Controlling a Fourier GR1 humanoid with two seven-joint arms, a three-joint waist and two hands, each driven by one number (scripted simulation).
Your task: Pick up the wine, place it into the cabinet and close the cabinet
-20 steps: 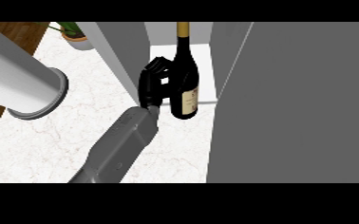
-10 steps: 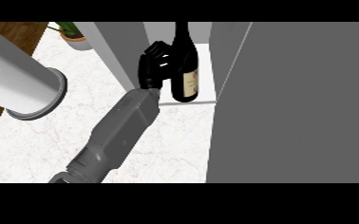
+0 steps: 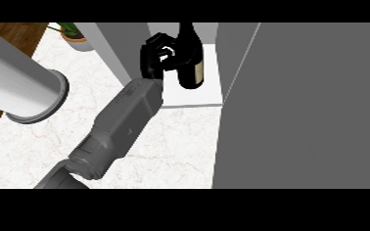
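Inside the open cabinet [image 3: 121, 49], between its grey walls, the wine bottle [image 3: 186, 76] stands roughly upright over the white cabinet floor [image 3: 194, 98], its neck running toward the top of the view and a cream label [image 3: 201, 71] showing on its right side. Whether its base touches that floor or sits just above it, I cannot tell.

The left robot hand [image 3: 154, 58] is clamped on the wine bottle from the left, black fingers and thumb curled round the upper body and shoulder. Its grey forearm [image 3: 121, 123] slants in from the lower left, crossing the white marbled worktop [image 3: 177, 142] up to the cabinet's mouth.

To the right of the wine bottle, a broad grey cabinet door [image 3: 292, 107] fills most of that side of the view, standing open with its near edge just beside the opening.

At the left edge a large pale grey cylinder [image 3: 25, 85] with a rimmed end lies over the worktop, well apart from the cabinet. Beyond it, near the top left, a potted plant [image 3: 72, 35] sits beside a patch of brown wood [image 3: 18, 34]. The right robot hand does not show.
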